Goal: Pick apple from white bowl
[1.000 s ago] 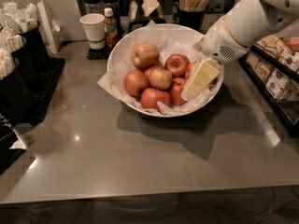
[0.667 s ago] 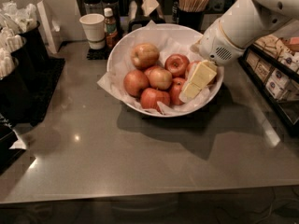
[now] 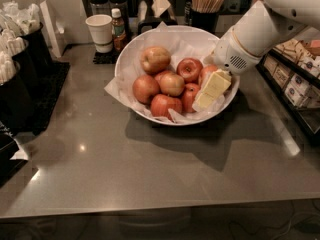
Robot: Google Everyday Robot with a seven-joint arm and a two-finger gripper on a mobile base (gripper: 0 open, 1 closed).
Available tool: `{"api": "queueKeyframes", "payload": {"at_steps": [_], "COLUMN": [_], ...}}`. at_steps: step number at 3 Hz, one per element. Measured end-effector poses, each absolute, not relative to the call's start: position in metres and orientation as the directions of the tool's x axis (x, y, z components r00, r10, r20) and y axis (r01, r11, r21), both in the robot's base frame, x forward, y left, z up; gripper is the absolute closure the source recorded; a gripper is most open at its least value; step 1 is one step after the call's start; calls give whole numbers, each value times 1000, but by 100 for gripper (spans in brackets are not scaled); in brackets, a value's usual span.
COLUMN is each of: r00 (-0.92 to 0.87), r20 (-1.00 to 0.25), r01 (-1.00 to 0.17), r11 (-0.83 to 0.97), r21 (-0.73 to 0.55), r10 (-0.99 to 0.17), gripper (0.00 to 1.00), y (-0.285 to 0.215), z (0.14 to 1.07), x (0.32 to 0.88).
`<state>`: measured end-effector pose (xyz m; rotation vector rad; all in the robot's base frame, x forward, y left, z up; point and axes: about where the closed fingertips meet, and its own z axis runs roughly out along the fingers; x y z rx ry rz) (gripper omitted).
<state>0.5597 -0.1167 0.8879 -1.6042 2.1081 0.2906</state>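
Observation:
The white bowl (image 3: pixel 131 59), wide, glossy and lined with crinkled white paper, stands at the middle back of the grey counter. It holds several apples. A big round reddish-orange apple (image 3: pixel 145 88) with a paler blush lies at the bowl's left. A yellowish-tan apple (image 3: pixel 155 59) lies behind it, and deep-red apples (image 3: pixel 189 69) lie in the middle. My gripper (image 3: pixel 209 91), cream-coloured on a white arm, reaches in from the upper right. It hangs low over the bowl's right side, beside a red apple (image 3: pixel 188 96). It partly hides an orange apple (image 3: pixel 206 72).
A paper cup (image 3: pixel 99 31) and a small bottle (image 3: pixel 118 29) stand behind the bowl on the left. A cup of stir sticks (image 3: pixel 205 4) stands at the back. Black holders (image 3: pixel 20 69) line the left, and racks of packets (image 3: pixel 295 79) line the right.
My gripper and arm have barely moved over the bowl's right side. The apples and the bowl have not moved.

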Motion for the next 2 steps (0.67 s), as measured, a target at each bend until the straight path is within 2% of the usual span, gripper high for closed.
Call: {"api": "queueKeyframes", "payload": {"at_steps": [1, 2], "r00": [-212, -212], "r20": [-473, -468], "r01": [-948, -948], "r11": [296, 296], "r21": [-112, -113], "r10": [-855, -858], "gripper": [33, 56], "y": [-119, -120], "z": [883, 882], "x": [561, 561]}}
